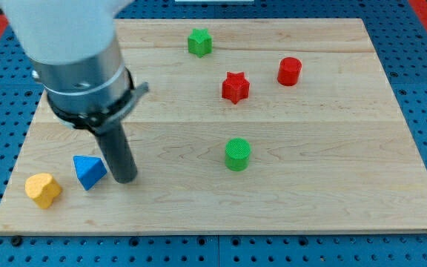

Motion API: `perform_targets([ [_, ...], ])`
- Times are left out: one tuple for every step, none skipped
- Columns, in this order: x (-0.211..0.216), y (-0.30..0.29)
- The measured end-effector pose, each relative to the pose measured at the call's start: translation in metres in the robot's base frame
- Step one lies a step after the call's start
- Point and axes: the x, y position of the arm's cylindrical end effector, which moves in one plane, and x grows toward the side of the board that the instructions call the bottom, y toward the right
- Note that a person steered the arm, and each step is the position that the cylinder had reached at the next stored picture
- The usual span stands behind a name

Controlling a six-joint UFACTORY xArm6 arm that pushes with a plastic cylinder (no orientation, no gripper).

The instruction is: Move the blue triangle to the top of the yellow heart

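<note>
Resting on the counter (332,185) at the view's lower left, my tip (125,179) just beside the blue triangle (89,172), on that block's right edge and seemingly touching it, though contact too fine to confirm. No gripper fitted to this arm, so nothing clenched or released; only a dark rod pressing sideways.

Sitting close to the left of the triangle and slightly lower, the yellow heart (43,190), a narrow gap between the two. Target spot, by judgement, the bare wood just above the heart, toward the view's top.

Likely to go wrong from this stance: a push straight leftward from the tip's present side, driving the triangle into the heart and shunting both toward the counter's left edge, close by. Safer, probably, to come round beneath the triangle and push up and left. Also at risk: an off-centre shove on a slanted face, spinning the block rather than sliding it, or letting it slip off the rod.

Pointing with one corner toward the view's bottom, the triangle, its broader edge toward the top; long axis running roughly from upper left to lower right, though hard to fix at this size.

Well apart, up and right: green cylinder (237,154), red star (235,87), red cylinder (289,71), green star (199,42).
</note>
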Motion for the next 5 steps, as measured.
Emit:
perform_targets([
  [-0.006,-0.026],
  [0.0,-0.063],
  [-0.058,-0.03],
  [-0.156,0.005],
  [-0.231,0.023],
])
